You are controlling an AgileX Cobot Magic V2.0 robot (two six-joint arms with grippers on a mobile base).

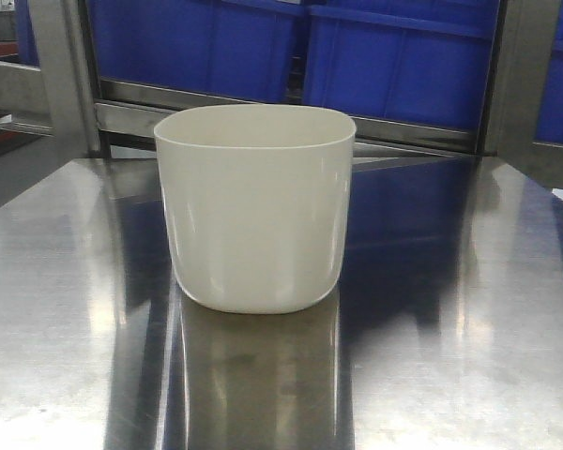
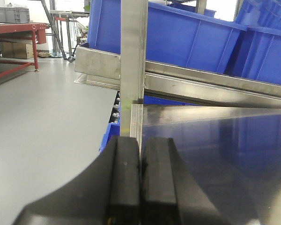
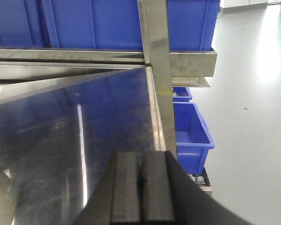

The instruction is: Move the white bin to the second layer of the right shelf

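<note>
Front view: the white bin [image 1: 254, 211] stands upright on the middle of the steel table [image 1: 469, 356], mouth up and tapering downward. Blue crates [image 1: 394, 56] sit on the rack behind it.

Left wrist view: the left gripper [image 2: 140, 180] has its jaws pressed together, with a steel post [image 2: 132, 65] directly ahead.

Right wrist view: the right gripper [image 3: 141, 187] has its jaws pressed together. The bin's edge shows at lower left, and a rack upright [image 3: 159, 70] stands ahead.
</note>
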